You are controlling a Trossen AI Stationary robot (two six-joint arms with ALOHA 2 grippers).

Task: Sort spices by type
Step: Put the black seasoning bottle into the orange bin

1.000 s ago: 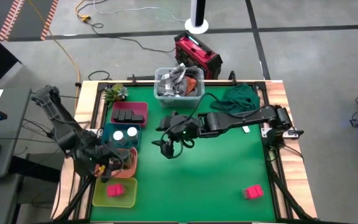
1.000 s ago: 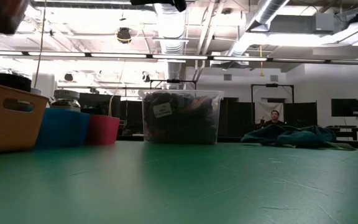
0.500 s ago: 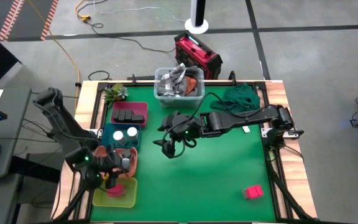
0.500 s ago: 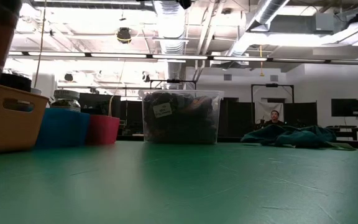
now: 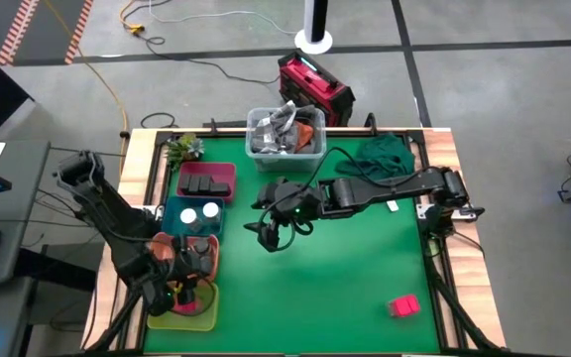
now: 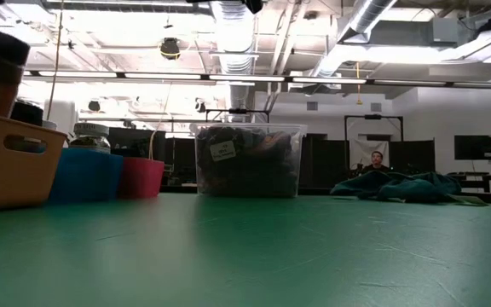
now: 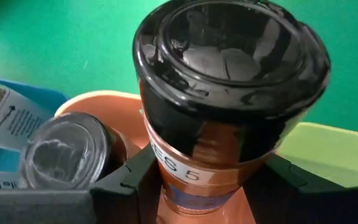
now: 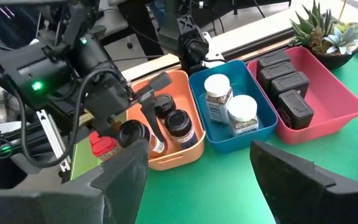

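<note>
The left gripper [image 8: 143, 127] is clamped on a dark-lidded round spice jar [image 7: 229, 106], its fingers pressing the jar's copper-brown body from both sides just below the lid. The jar stands upright, long axis vertical, black glossy lid up. On its label only "ES 5" can be read in the left wrist view; the rest is hidden by the fingers. The jar hangs above the orange tray [image 8: 185, 155], over the edge that borders the yellow-green tray [image 7: 328, 155].

Inside the orange tray two more dark-lidded jars [image 8: 178, 124] stand upright, close together. Next to the orange tray, the blue tray [image 8: 263, 134] holds two white-topped round jars [image 8: 244, 113], both upright, with small printed labels too fine to read. Beyond the blue tray, the pink-red tray [image 8: 347, 99] holds four black rectangular boxes [image 8: 284, 84] lying flat in a row. The yellow-green tray holds a pink-red box [image 8: 102, 144]. Another pink-red box [image 5: 402, 306] lies on the green mat [image 5: 345, 288], well apart from the orange tray, toward the right arm's side.

The right gripper [image 5: 269, 238] hovers over the mat near the blue tray, fingers spread and holding nothing.
</note>
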